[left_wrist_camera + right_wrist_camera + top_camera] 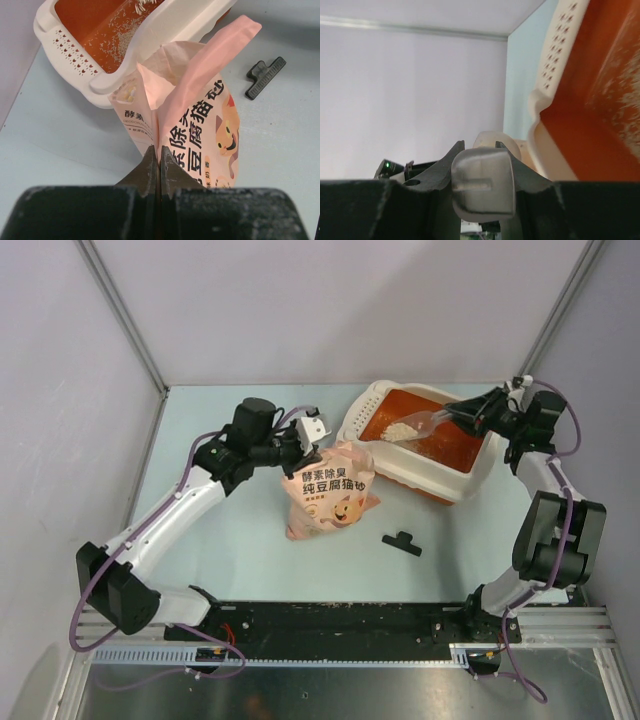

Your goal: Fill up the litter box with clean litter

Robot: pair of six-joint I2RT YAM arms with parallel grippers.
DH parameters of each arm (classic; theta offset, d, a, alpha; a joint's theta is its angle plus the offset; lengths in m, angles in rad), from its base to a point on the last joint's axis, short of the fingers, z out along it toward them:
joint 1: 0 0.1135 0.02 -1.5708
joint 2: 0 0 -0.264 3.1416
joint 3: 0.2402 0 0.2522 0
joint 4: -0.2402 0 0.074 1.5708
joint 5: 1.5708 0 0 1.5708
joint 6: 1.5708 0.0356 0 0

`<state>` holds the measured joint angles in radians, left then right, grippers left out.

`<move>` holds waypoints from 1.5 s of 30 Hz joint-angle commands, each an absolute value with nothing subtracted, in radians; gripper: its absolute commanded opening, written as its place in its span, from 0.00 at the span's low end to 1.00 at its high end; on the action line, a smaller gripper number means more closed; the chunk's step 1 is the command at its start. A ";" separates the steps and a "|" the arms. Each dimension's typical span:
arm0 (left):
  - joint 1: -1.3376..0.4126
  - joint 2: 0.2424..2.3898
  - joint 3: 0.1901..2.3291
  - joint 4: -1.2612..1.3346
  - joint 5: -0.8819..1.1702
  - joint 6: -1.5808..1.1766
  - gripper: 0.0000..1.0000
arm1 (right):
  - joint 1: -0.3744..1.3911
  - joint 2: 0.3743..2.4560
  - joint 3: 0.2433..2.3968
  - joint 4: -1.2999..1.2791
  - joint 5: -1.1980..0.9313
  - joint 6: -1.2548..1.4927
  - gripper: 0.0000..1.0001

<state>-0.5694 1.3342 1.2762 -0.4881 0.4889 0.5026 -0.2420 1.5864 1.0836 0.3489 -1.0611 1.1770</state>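
The litter box (pixel 478 468), cream outside and orange inside, sits at the back right; its perforated ledge (pixel 70 49) shows in the left wrist view. Some clean litter (pixel 120 37) lies scattered on its floor. My right gripper (pixel 462 412) is shut on the handle (pixel 482 182) of a clear scoop, held over the box with a heap of litter (pixel 403 427) in its bowl. My left gripper (pixel 159 152) is shut on the edge of the open pink bag (pixel 328 491), which stands beside the box.
A black bag clip (pixel 401 542) lies on the table in front of the box; it also shows in the left wrist view (pixel 265 77). Walls close the table at the back and sides.
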 commanded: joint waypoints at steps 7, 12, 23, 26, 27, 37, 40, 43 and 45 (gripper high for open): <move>-0.575 1.348 1.344 -0.414 0.515 0.537 0.00 | -0.472 1.703 1.210 0.417 -1.026 1.132 0.00; -0.577 1.335 1.327 -0.414 0.532 0.537 0.00 | -0.518 1.692 1.282 0.277 -0.927 0.921 0.00; -0.575 1.284 1.278 -0.413 0.578 0.529 0.00 | -0.483 1.556 1.410 -0.064 -0.632 0.436 0.00; -0.575 1.278 1.272 -0.413 0.594 0.531 0.00 | -0.485 1.528 1.427 -0.089 -0.621 0.393 0.00; -0.575 1.275 1.273 -0.414 0.598 0.531 0.00 | -0.485 1.523 1.434 -0.113 -0.618 0.381 0.00; -0.577 1.247 1.253 -0.410 0.638 0.523 0.00 | -0.419 1.408 1.465 -0.273 -0.594 0.198 0.00; -0.578 1.236 1.246 -0.407 0.644 0.514 0.00 | -0.318 1.332 1.465 -0.357 -0.463 -0.019 0.00; -0.578 1.227 1.232 -0.403 0.650 0.515 0.00 | -0.140 1.257 1.433 -0.384 -0.272 -0.278 0.00; -0.580 1.227 1.224 -0.403 0.653 0.515 0.00 | -0.086 1.233 1.419 -0.355 -0.236 -0.313 0.00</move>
<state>-0.5697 1.2778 1.2289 -0.4858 0.5800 0.5060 -0.2123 1.3365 1.4158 -0.3595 -0.4187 -0.0257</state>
